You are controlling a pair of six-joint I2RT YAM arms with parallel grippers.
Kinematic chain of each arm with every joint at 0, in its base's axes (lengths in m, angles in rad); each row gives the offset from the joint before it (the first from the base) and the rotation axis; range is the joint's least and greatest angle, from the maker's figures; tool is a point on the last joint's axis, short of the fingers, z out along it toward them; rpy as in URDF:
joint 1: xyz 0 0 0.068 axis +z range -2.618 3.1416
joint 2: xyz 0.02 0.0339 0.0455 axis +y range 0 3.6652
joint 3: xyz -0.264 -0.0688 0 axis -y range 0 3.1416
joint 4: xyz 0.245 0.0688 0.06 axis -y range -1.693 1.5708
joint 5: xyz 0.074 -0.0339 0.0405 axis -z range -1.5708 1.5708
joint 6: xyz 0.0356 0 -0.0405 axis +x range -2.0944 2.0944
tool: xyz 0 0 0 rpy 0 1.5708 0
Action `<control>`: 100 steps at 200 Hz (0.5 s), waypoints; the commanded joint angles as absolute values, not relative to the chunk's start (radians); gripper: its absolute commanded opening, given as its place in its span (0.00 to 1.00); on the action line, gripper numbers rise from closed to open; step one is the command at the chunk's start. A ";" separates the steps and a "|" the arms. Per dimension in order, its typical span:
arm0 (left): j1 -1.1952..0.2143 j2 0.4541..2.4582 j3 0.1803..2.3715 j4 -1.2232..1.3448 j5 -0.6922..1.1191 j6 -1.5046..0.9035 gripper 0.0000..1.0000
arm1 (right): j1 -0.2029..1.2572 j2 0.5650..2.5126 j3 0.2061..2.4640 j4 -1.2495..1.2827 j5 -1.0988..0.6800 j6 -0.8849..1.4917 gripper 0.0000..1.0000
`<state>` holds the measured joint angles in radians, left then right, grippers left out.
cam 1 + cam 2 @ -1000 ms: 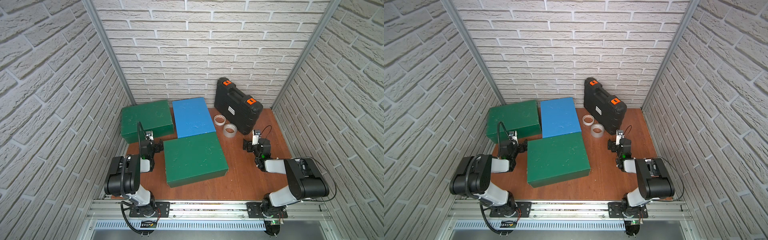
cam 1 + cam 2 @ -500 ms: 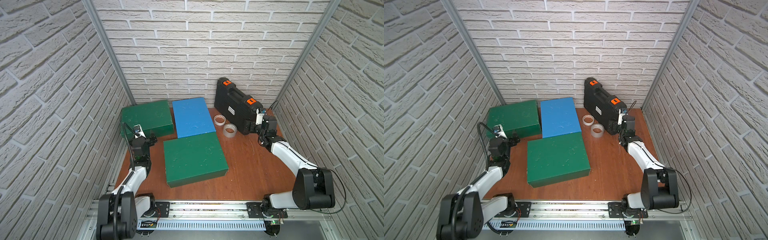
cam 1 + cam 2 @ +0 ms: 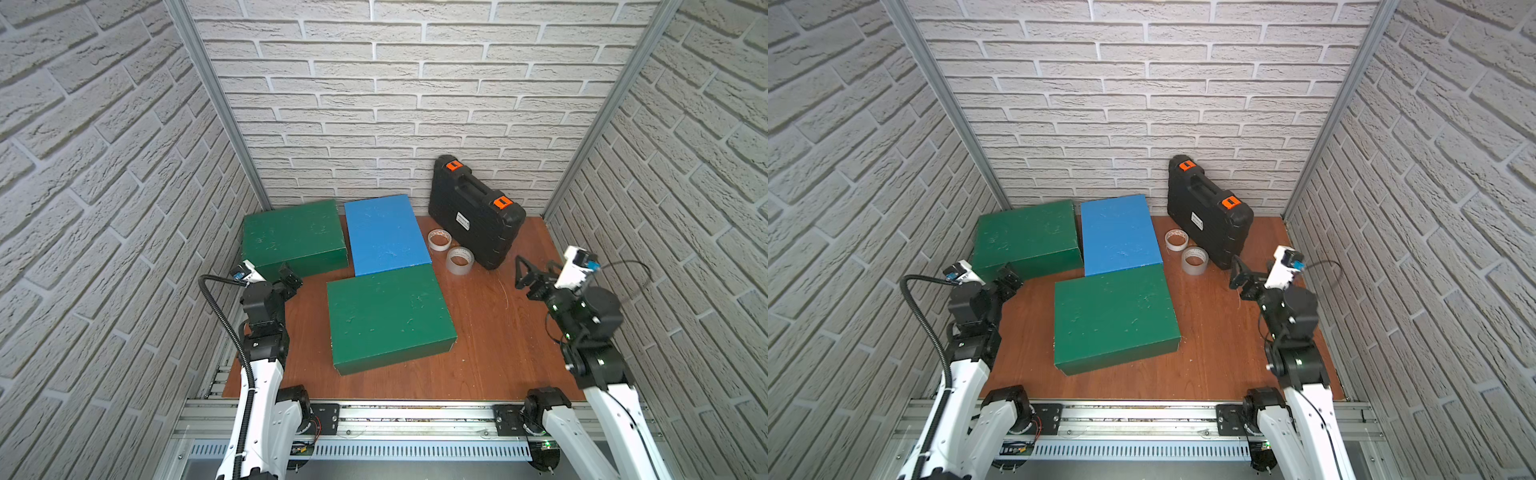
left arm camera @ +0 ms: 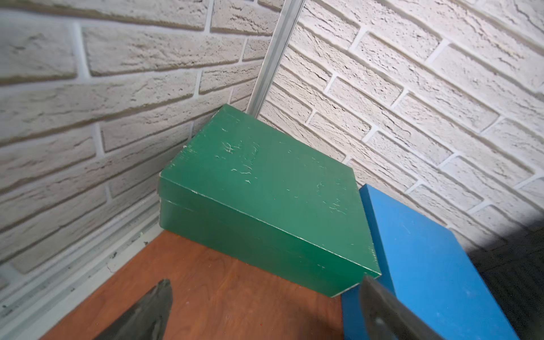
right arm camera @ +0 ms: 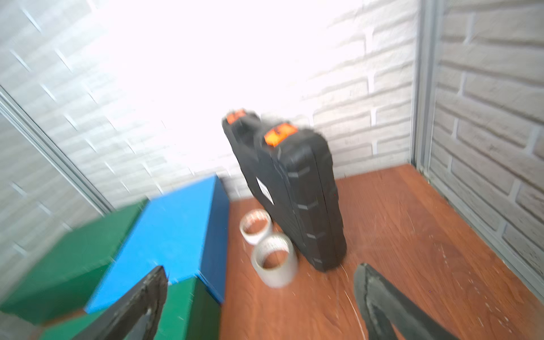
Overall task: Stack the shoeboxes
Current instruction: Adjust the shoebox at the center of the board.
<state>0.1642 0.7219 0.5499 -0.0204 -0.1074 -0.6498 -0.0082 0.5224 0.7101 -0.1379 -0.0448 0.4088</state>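
Three shoeboxes are laid flat and unstacked on the counter [image 3: 490,332], with both hands held wide and empty.

The far green shoebox [image 3: 293,232] is set in the far left corner, with the blue shoebox [image 3: 384,232] just beside it on the right. The near green shoebox [image 3: 386,316] is placed mid-counter, close against the blue one's near end. A black tool case [image 3: 473,212] is stood on edge by the far wall, with a white tape roll [image 3: 439,240] and a grey tape roll [image 3: 459,260] lying between it and the blue shoebox. The left hand [image 4: 265,291] is held near the far green shoebox's near side, fingers spread apart, nothing gripped. The right hand [image 5: 259,273] is raised at the right side, fingers likewise apart.
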 commanded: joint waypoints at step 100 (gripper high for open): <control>0.191 0.803 0.710 -0.149 0.128 -0.825 0.98 | 0.004 0.640 0.750 -0.328 0.003 0.559 0.91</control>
